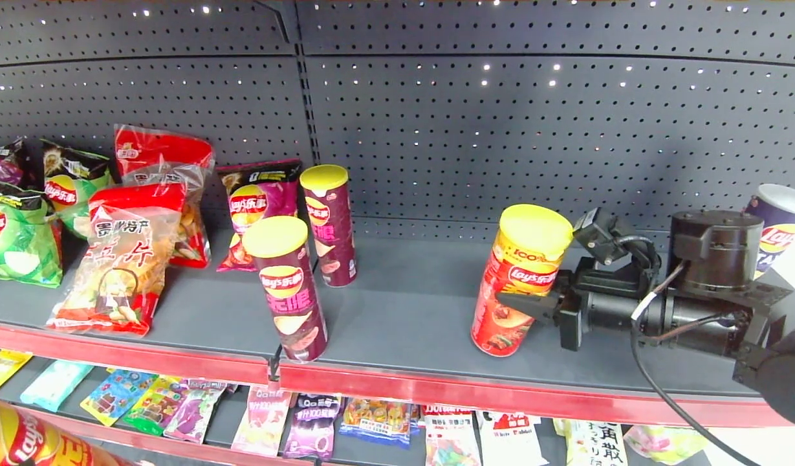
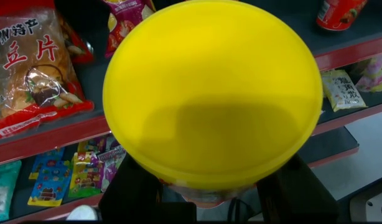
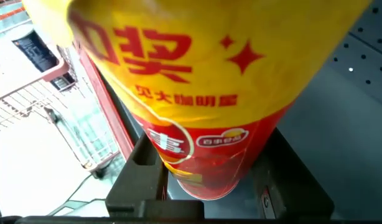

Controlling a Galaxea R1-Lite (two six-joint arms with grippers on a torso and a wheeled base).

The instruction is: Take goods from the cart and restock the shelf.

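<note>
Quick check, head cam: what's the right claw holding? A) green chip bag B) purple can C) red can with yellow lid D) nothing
C: the right claw is clamped around the red can with the yellow lid, whose base is on the shelf.

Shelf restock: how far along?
Looks done: two purple chip canisters stand on the shelf beside the snack bags. In hand: the right hand grips a red chip canister, slightly tilted at shelf level, not yet released. The left hand holds a yellow-lidded canister off the shelf. Left: release the red one, then shelve the other.
</note>
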